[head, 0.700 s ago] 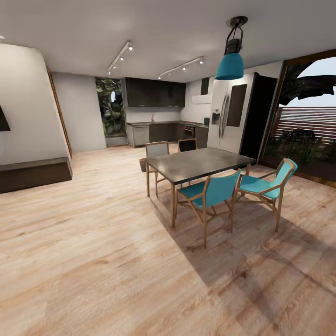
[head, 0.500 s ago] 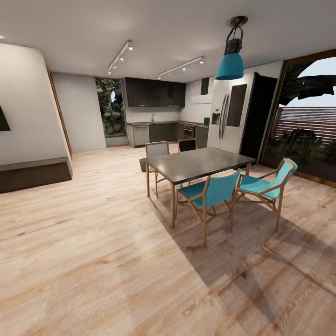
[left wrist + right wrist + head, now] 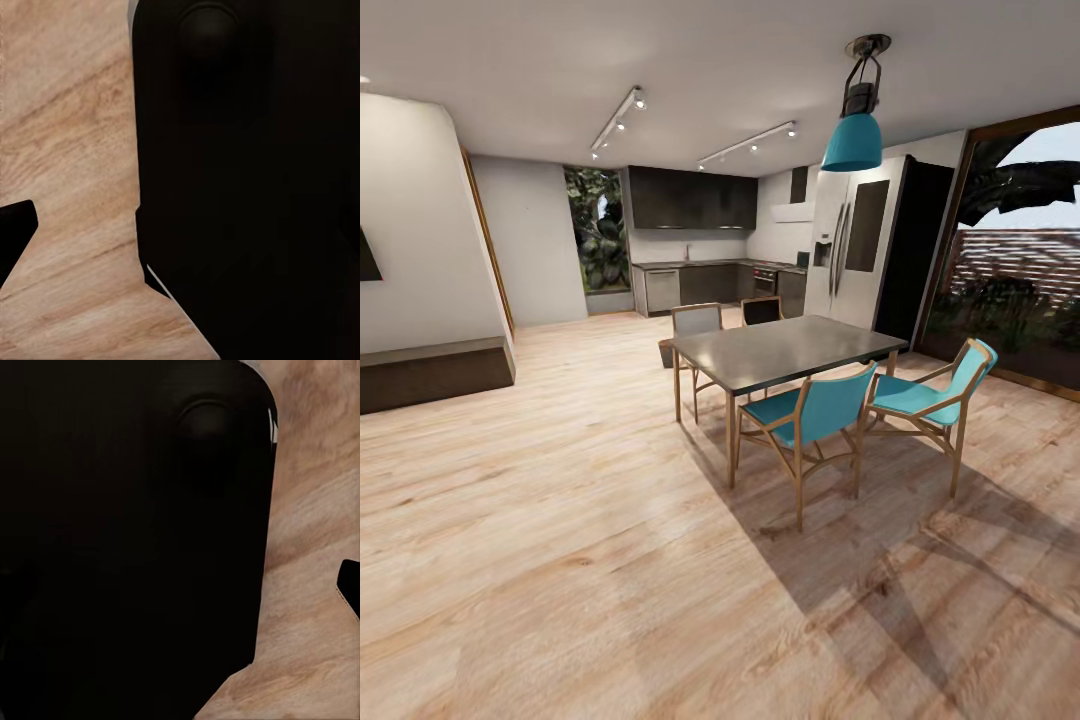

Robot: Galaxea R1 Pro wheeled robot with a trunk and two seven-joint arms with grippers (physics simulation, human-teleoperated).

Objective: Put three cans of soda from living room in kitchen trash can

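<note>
Head view, read from my left side across: a white wall with a low dark ledge (image 3: pixel 435 372) at its foot, then a wide stretch of light wood floor (image 3: pixel 560 520), and far back, past the floor, the kitchen (image 3: pixel 700 250) with its dark cabinets and a steel-fronted counter. Right of centre stands a dark-topped dining table (image 3: pixel 785 350) with teal chairs (image 3: pixel 815 415) around it, a teal pendant lamp (image 3: pixel 853 140) hanging above, a tall fridge (image 3: pixel 855 250) behind it, and glass doors (image 3: pixel 1015 260) at the far right. Just beside the table's far left corner, on the floor, a small tapered shape (image 3: pixel 666 352) peeks out; I judge it may be the tash can, though it is too small and half hidden to be sure. No can of soda lies in what I see here, so I take it I am on my way and must turn toward the living room to find them. In my left wrist view a large black part of my own body (image 3: pixel 247 180) blocks most of the picture, with floor beside it; my right wrist view gives the same, a black mass (image 3: pixel 127 540) and floor. From these I cannot tell how far either gripper is open or whether either holds anything. With no can seen, I cannot say which arm is nearer to one or how its long axis lies; the bin-like shape lies ahead, slightly left of centre.
</note>
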